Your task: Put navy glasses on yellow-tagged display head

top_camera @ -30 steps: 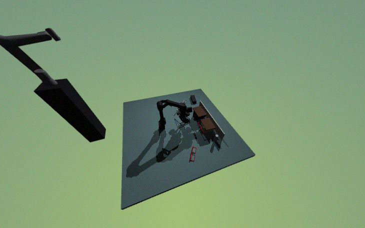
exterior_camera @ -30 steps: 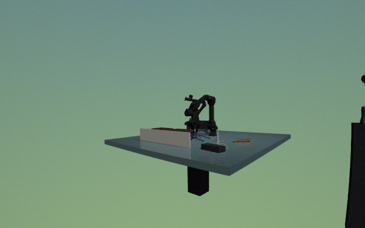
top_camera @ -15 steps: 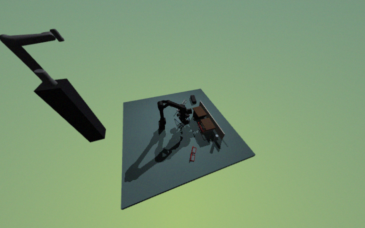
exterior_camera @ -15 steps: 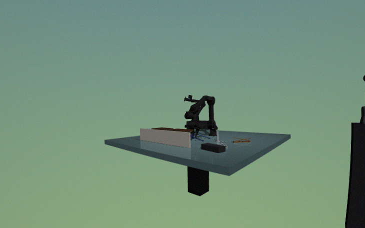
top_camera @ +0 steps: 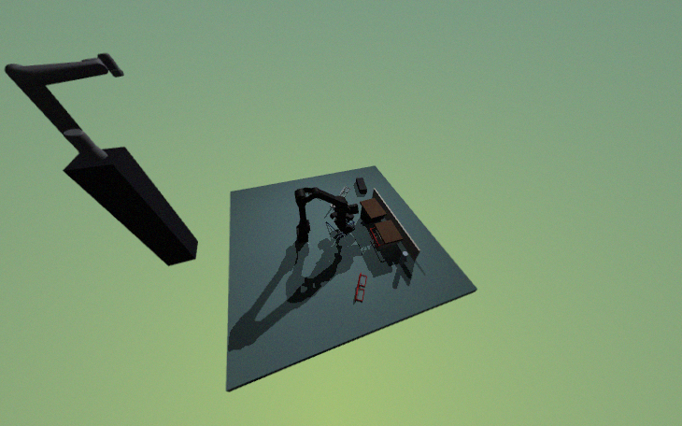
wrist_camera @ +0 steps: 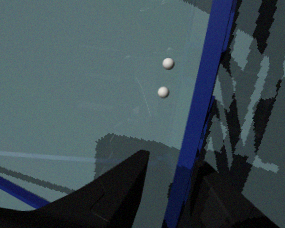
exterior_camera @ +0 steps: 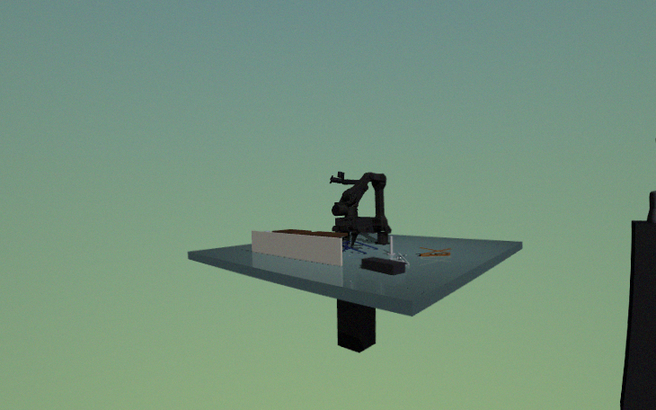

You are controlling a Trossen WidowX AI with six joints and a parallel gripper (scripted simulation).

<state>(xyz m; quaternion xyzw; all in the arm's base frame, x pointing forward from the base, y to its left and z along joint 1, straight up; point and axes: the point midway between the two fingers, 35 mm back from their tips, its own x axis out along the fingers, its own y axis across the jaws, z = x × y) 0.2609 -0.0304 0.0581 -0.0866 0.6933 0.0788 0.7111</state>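
The jaws of the gripper (wrist_camera: 172, 157) stand slightly open astride the navy glasses' (wrist_camera: 202, 85) front bar, seemingly to clamp it, though whether they grip yet I cannot tell

Camera placement, referred to the pale upright panel (top_camera: 396, 224) (exterior_camera: 296, 247).
Top view: set high and well back, looking obliquely down on the panel's brown-box side; whole tabletop (top_camera: 275, 338) (exterior_camera: 453, 289) (wrist_camera: 65, 75) in frame. Exterior view: distant, slightly above table height, facing the panel's opposite side. Both share the panel, arm (top_camera: 325, 195) (exterior_camera: 380, 203) and tabletop. Wrist view: close over the tabletop, looking down past the fingertips; panel out of frame.
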